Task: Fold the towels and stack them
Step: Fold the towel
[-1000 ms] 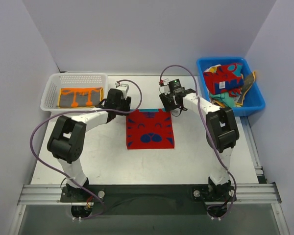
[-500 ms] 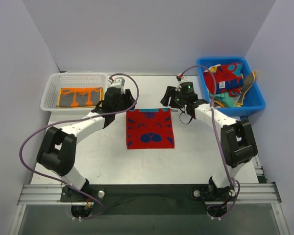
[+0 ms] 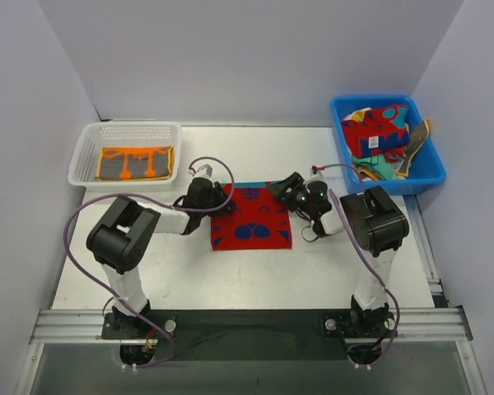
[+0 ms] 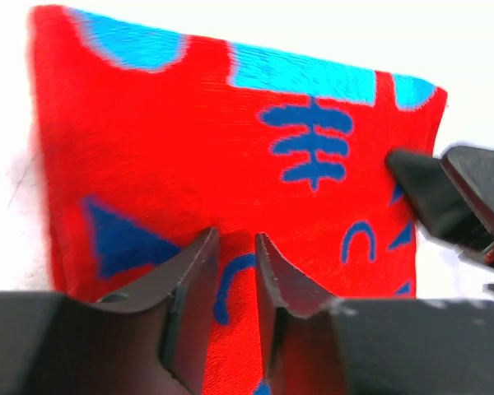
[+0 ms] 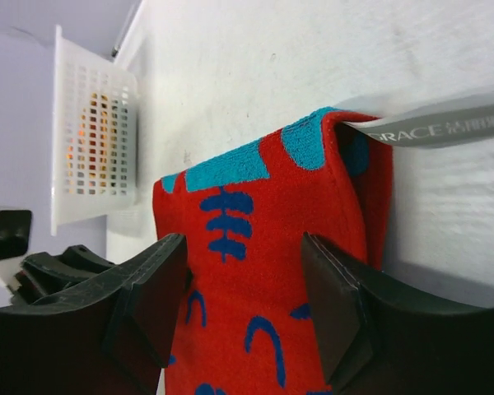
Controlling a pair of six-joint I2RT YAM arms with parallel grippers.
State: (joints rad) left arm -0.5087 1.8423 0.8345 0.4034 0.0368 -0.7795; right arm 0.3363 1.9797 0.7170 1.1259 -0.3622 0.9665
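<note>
A red towel (image 3: 252, 220) with blue and teal shapes lies flat on the table's middle. It fills the left wrist view (image 4: 189, 140) and shows in the right wrist view (image 5: 255, 206), where its far right corner is turned up over a white label. My left gripper (image 3: 219, 201) is low over the towel's far left part; its jaws (image 4: 235, 239) stand a narrow gap apart with flat cloth showing between them. My right gripper (image 3: 281, 196) is at the far right corner, partly open (image 5: 243, 247), with the cloth between its fingers. One right finger (image 4: 432, 193) shows in the left wrist view.
A white mesh basket (image 3: 89, 141) at the back left holds a folded orange towel with dark marks (image 3: 134, 162); the basket also shows in the right wrist view (image 5: 95, 140). A blue bin (image 3: 429, 176) at the back right holds several loose towels (image 3: 379, 127).
Both arms have dropped and swung inward, from behind the towel's far edge down onto its two far corners. The towel lies about where it was.
</note>
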